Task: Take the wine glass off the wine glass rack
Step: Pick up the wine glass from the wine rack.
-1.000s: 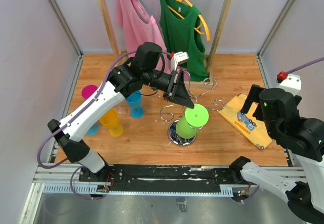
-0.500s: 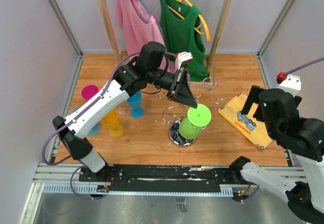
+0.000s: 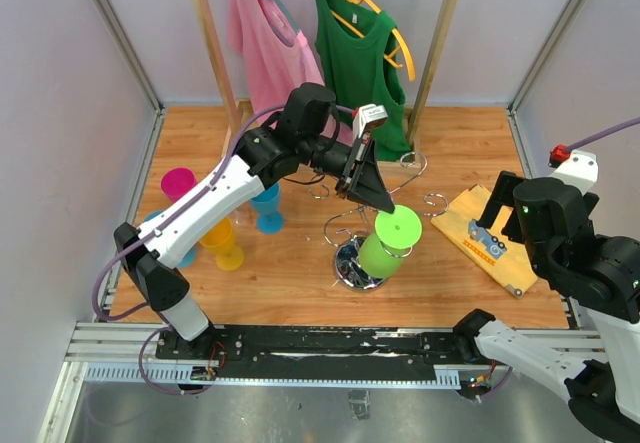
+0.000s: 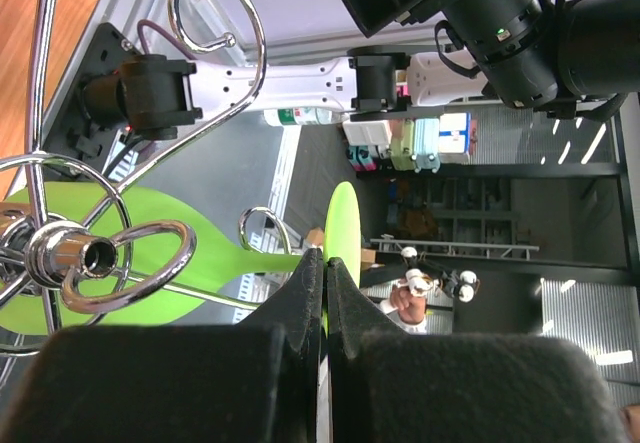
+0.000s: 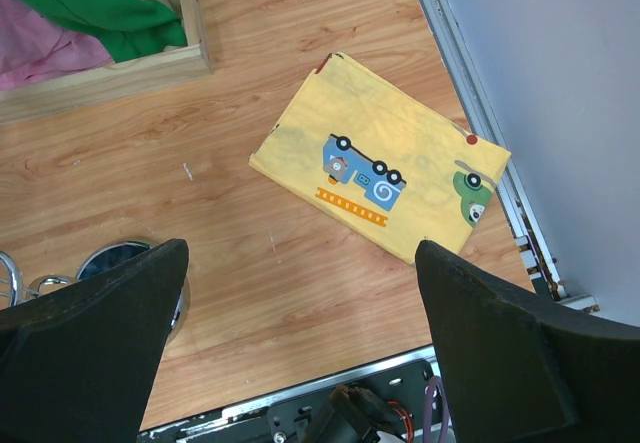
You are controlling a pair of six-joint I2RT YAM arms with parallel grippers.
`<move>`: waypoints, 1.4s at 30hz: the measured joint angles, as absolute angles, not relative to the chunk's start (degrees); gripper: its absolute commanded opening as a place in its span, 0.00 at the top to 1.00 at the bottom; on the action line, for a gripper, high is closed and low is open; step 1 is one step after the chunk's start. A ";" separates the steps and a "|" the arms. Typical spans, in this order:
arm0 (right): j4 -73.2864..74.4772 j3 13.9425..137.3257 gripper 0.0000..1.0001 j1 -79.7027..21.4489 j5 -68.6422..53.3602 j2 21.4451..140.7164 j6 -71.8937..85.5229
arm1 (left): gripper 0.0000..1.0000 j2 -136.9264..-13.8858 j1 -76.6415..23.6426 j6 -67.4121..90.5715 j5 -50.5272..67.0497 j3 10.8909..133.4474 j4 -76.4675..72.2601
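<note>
Centre of the tabletop [image 3: 290, 298]: the wine glass rack [image 3: 350, 261], with the wine glass [image 3: 382, 248] hanging tilted on its right side, foot uppermost and furthest right. The left end effector [image 3: 387, 207] meets that foot from the rear left, its arm stretching across from the near-left corner. A cluster of cups [image 3: 222, 245] stands left of the rack, well apart from it. To the right a cloth [image 3: 488, 235] lies flat — the right end effector [image 5: 300, 258] hangs over the tabletop near it. Behind everything, a clothes rail [image 3: 208, 33] carries two shirts [image 3: 265, 43] side by side.
</note>
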State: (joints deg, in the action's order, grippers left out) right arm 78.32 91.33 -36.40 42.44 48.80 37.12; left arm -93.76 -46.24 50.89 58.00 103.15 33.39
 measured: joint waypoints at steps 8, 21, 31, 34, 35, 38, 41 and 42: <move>78.37 91.33 0.01 -36.40 42.46 48.53 37.32 | 1.00 -95.13 -46.24 52.40 59.29 103.15 31.44; 78.56 91.35 0.01 -36.40 42.46 48.53 37.52 | 1.00 -96.92 -46.26 54.22 61.04 103.15 28.99; 79.11 91.83 0.02 -36.40 42.50 48.53 37.52 | 1.00 -97.27 -46.26 55.79 62.06 103.15 27.07; 79.46 92.23 0.01 -36.40 42.68 48.53 37.52 | 1.00 -97.69 -46.26 57.01 62.70 103.07 25.54; 79.57 92.31 0.01 -36.40 42.70 48.56 37.52 | 1.00 -97.80 -46.26 57.47 62.89 102.98 25.02; 79.68 92.42 0.01 -36.40 42.92 48.56 37.52 | 1.00 -97.84 -46.26 58.83 63.29 102.04 23.29; 79.83 92.44 0.01 -36.40 43.07 48.60 37.52 | 1.00 -97.89 -46.26 59.94 63.77 100.97 21.76; 79.90 92.47 0.02 -36.40 43.09 48.60 37.52 | 1.00 -97.86 -46.26 60.55 63.99 100.36 20.88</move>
State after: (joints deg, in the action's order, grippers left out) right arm 79.90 92.47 -36.40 43.09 48.60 37.52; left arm -97.86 -46.26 60.55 63.99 100.36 20.88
